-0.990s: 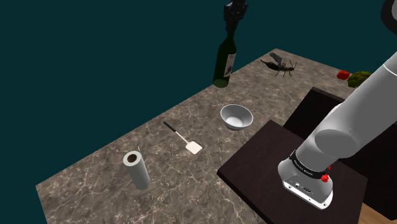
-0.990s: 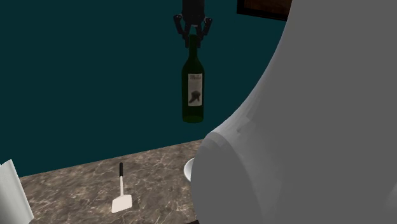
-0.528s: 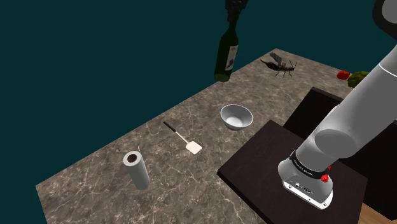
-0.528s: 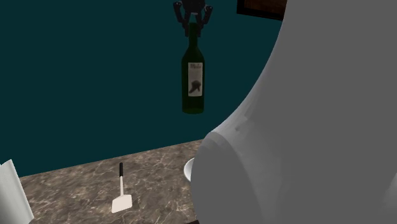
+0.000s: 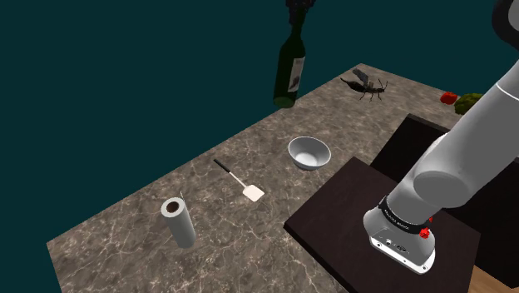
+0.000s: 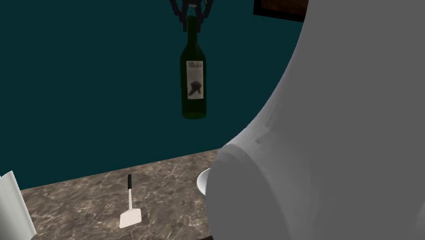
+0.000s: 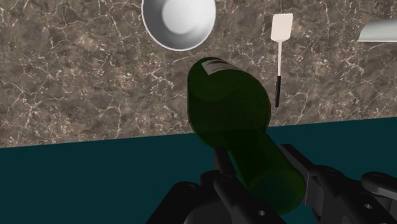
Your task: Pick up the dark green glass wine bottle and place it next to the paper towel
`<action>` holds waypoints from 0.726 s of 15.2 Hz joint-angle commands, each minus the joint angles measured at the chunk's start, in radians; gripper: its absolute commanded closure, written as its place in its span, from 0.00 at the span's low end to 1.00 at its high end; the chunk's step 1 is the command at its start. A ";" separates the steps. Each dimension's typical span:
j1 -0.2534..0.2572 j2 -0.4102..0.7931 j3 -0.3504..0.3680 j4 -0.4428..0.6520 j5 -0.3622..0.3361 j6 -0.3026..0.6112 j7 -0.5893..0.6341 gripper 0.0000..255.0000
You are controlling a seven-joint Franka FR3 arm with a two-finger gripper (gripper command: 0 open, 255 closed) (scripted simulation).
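Shoulder view: the gripper is clamped on the neck of the dark green wine bottle, which hangs high above the marbled surface, neck up, its long axis nearly vertical. Below sits a white bowl, bare inside. Farther off are a spatula and the paper towel.

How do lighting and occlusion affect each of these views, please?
Shoulder view: even light, the dark green wine bottle stands out weakly from the teal backdrop. Second exterior view: the close grey arm blocks the right half. Wrist view: the bottle looms foreshortened.
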 commanded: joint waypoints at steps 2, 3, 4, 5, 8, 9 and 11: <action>0.036 -0.019 0.041 -0.023 -0.004 0.004 0.078 1.00; 0.047 -0.022 0.055 -0.025 -0.004 0.004 0.103 1.00; 0.058 -0.023 0.068 -0.026 -0.005 0.004 0.127 1.00; 0.069 -0.022 0.082 -0.026 -0.006 0.004 0.152 1.00; 0.104 -0.015 0.123 -0.017 -0.009 0.001 0.227 1.00; 0.115 -0.010 0.137 -0.011 -0.011 0.000 0.252 1.00; 0.138 0.003 0.164 0.005 -0.015 -0.004 0.302 1.00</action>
